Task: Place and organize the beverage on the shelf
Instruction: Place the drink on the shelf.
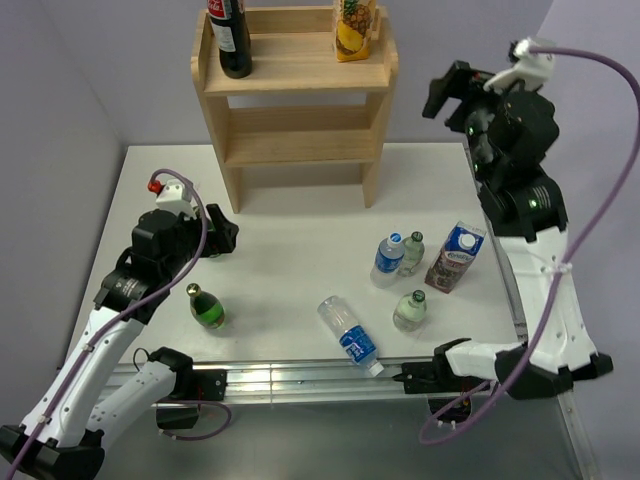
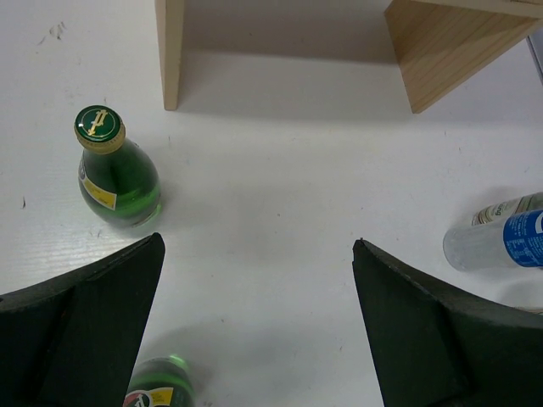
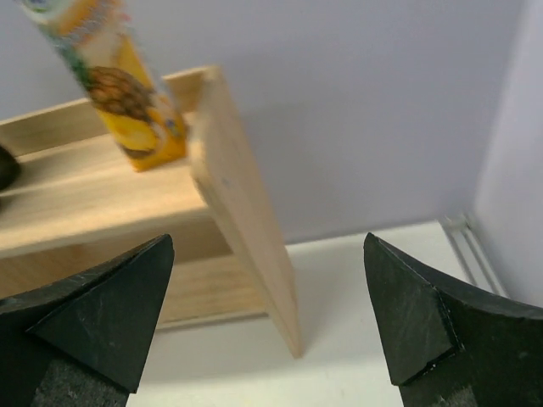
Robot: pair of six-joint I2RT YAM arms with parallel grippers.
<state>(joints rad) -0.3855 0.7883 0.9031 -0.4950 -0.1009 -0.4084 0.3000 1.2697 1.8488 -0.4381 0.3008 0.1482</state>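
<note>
The wooden shelf (image 1: 295,100) stands at the back of the table. On its top board are a dark cola bottle (image 1: 232,40) and a yellow pineapple juice carton (image 1: 355,28). My right gripper (image 1: 445,95) hangs open and empty beside the shelf's right side; its wrist view shows the carton (image 3: 110,85) and the side panel (image 3: 246,212) ahead of the gripper (image 3: 267,246). My left gripper (image 1: 222,240) is open well above the table's left part. A green glass bottle (image 2: 114,170) stands ahead-left of the left gripper (image 2: 259,246), and another green bottle (image 2: 161,386) sits by its left finger.
On the table stand a green bottle (image 1: 207,308), a blue-label water bottle (image 1: 389,260), a small clear bottle (image 1: 412,252), a purple carton (image 1: 455,256) and a clear glass bottle (image 1: 411,311). A water bottle (image 1: 348,334) lies on its side near the front edge.
</note>
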